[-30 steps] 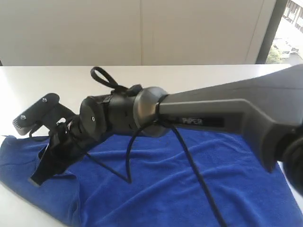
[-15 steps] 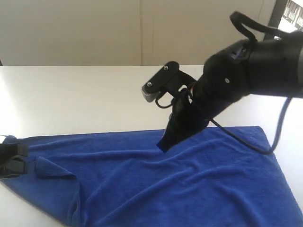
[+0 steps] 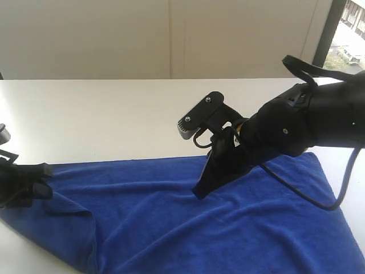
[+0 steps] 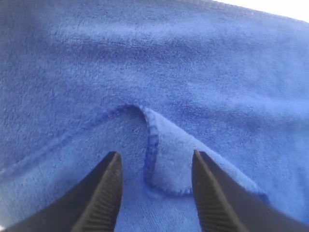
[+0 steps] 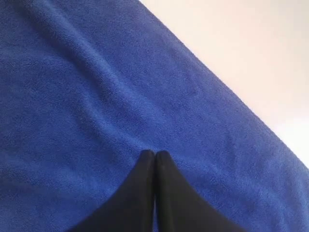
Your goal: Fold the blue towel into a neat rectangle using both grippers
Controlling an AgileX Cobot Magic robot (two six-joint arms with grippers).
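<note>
Swinging away from the left end, the right hand (image 3: 201,191) is now hanging over the middle of the blue towel (image 3: 188,228), while the left hand (image 4: 155,157) is moving in at the left end and spreading.

At the far left, the left hand is sitting low with its fingers apart, straddling the turned-over corner (image 3: 68,208) without pinching it; that stitched flap is lying straight ahead of it, so the left arm is much the nearer one. The towel is lying flat on the table (image 3: 114,114), its long side running left to right. In the middle, the right hand is pointing down with its fingers pressed together, holding nothing, just inside the far edge (image 3: 142,161). Bare table is lying open beyond that edge, giving room to carry cloth.
</note>
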